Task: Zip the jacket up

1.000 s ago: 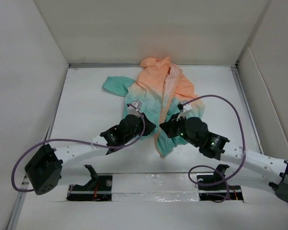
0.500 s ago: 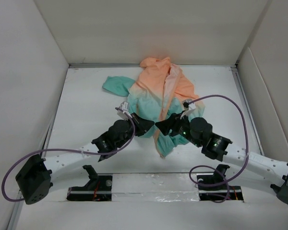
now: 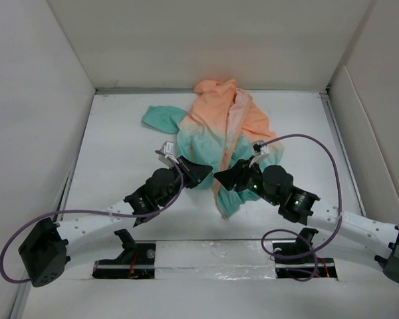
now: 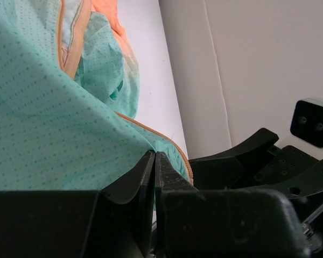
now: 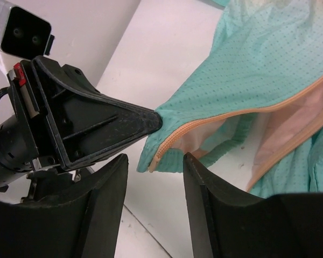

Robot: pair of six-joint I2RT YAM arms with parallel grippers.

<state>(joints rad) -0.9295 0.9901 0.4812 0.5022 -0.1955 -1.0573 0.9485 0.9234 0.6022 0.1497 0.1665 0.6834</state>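
Fading peach-to-teal jacket (image 3: 209, 136), unzipped, pale pink lining (image 3: 237, 119) exposed.

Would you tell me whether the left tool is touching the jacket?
Touching. The right wrist view shows the left tool shut on a teal hem corner of the jacket.

Left arm swung back: wrist body shifted left, elbow link and cable dropped toward near-left corner. Left gripper (image 3: 206, 171) now points right. Right gripper (image 3: 221, 178), closed one second ago at jacket (image 3: 216, 126) front edge, has let go. Its jaws are apart, slid slightly left, facing left gripper tip.
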